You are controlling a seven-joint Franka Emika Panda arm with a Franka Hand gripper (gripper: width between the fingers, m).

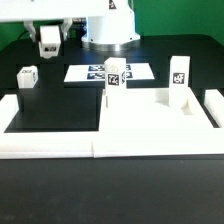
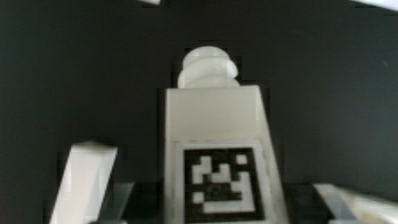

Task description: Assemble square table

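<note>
Two legs are up already, so here's a quick rundown from the front going back. Nearest the camera is the front rail (image 1: pixel 100 147). Right behind it sits the plate (image 1: pixel 150 115). The left standing leg (image 1: pixel 115 75) and the right standing leg (image 1: pixel 179 72) are upright along the plate's far edge, one by each far corner as far as I can tell. Just beyond the plate's far-left corner lies the marker board (image 1: pixel 80 72). A loose leg (image 1: pixel 27 76) sits well off to the exterior view's left of the plate. Farthest back from the plate, I think, is the gripper (image 2: pixel 214 178). The wrist view shows the fourth leg (image 2: pixel 217 130) between its fingers (image 2: pixel 89 185), tag facing the camera. It looks clamped on that leg to me, jaws partly closed around the body. It's lifted off the table. The bit that matters is that the leg's long axis runs out ahead of the hand, threaded tip pointing away. The plate lies toward the camera and to the exterior view's right of it. My guess for next is carrying it to a free corner of the plate and tipping the threaded end down.
</note>
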